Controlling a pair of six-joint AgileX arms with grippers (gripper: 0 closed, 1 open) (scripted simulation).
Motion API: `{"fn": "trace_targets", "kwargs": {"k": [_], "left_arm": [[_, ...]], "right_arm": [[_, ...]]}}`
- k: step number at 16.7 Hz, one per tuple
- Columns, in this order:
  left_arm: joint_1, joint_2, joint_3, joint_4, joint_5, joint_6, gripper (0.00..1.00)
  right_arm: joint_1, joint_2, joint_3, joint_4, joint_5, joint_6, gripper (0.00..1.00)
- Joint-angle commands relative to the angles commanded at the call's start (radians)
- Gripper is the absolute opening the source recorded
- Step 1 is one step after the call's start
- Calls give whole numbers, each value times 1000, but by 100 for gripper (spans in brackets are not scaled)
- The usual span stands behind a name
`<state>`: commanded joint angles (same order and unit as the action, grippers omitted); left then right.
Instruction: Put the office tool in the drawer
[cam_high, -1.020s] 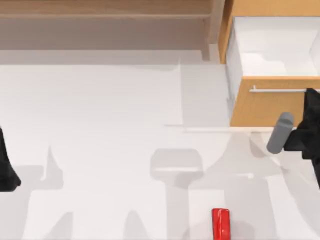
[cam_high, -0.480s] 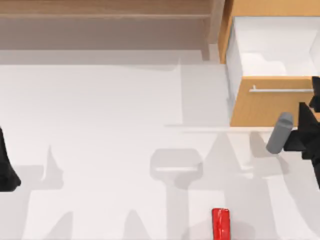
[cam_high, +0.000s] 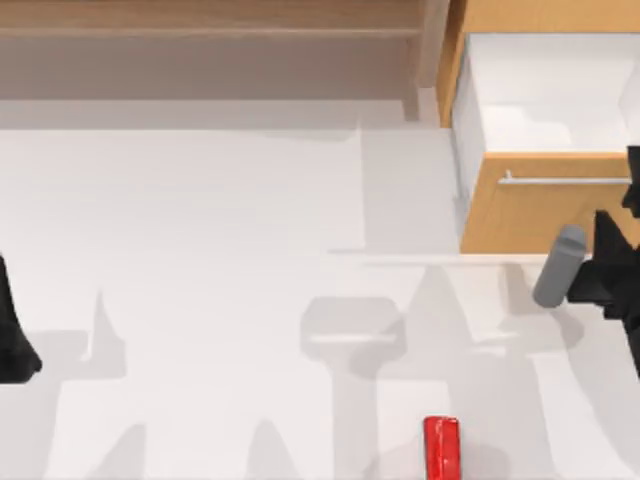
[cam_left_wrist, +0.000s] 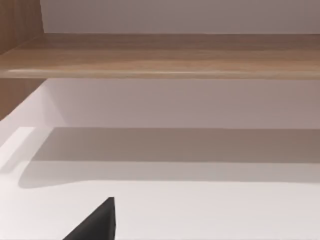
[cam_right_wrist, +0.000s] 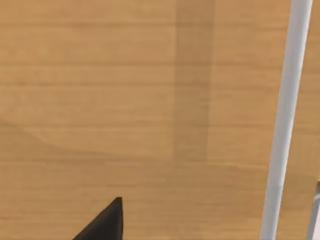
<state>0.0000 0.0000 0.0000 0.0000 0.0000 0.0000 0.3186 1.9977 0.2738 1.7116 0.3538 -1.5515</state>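
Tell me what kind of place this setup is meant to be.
Probably a rendered office or workshop tabletop: a plain white table with a long wooden shelf along its far edge, an open wooden-fronted drawer with a bar handle at the right, and a small red office tool lying near the front.

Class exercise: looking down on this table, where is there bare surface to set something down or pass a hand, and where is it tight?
Free: the wide white table between the wooden shelf and the red office tool, stretching to the parked left gripper. Crowded: the right edge, where the grey cylinder and right gripper sit before the open drawer.
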Motion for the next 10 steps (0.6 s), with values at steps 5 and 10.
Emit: {"fn": "trace_targets", "kwargs": {"k": [5, 10], "left_arm": [[0, 0, 0, 0, 0, 0, 100], [0, 0, 0, 0, 0, 0, 100]], "right_arm": [[27, -7, -63, 55, 27, 0, 100], [29, 47, -75, 44, 30, 1, 100]]}}
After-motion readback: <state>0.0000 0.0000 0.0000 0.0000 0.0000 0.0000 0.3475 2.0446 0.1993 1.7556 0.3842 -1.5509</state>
